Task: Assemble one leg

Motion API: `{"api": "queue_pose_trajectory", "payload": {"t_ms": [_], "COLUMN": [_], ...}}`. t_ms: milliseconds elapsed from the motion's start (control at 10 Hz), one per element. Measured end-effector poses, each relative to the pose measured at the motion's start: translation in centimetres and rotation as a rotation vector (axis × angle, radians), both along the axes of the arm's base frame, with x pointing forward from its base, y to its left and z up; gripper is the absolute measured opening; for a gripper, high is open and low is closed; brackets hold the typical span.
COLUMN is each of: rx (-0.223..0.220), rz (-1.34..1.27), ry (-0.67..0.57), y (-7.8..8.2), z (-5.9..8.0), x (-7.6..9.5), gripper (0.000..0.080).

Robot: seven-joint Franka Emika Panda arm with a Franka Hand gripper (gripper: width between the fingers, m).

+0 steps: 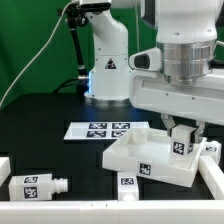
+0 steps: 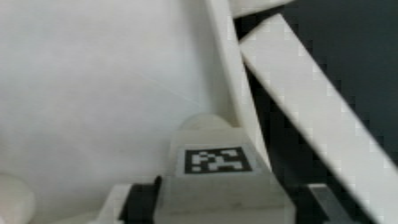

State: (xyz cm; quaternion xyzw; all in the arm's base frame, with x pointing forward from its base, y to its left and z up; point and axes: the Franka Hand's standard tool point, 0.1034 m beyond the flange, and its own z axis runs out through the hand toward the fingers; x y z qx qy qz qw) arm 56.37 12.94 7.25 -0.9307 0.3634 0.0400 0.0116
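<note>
The leg (image 2: pixel 217 150) sits between the gripper (image 2: pixel 222 200) fingers (image 2: pixel 135 203)

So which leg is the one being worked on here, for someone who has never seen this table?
Start at the large flat white square tabletop piece in the middle of the black table. At its corner on the exterior view's right, under the arm's claw, stands a small white plastic squarish leg. Unlike the leg lying on its side near the exterior view's left edge, it is upright.

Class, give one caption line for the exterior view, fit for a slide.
End effector grips a leg standing on the white tabletop; a second leg lies nearby.
</note>
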Motion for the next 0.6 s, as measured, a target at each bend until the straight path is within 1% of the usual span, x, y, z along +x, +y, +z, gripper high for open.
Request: {"api": "queue_pose_trajectory", "payload": {"t_ms": [100, 200, 300, 400, 500, 600], "rx": [-0.004, -0.007, -0.005, -0.006, -0.005, 0.001], "rz": [-0.043, -0.099, -0.071, -0.064, 0.001, 0.044], "ry": [0.003, 0.008, 0.007, 0.007, 0.017, 0.006], "y": [-0.1, -0.1, -0.1, -0.1, -0.5, -0.9], "z": [0.0, -0.1, -0.1, -0.1, 0.4, 1.3], "x": [0.0, -0.1, -0.1, -0.1, -0.2, -0.2], "gripper": [0.0284, 0.034, 0.0474, 0.0474, 0.0609, 0.0637]}}
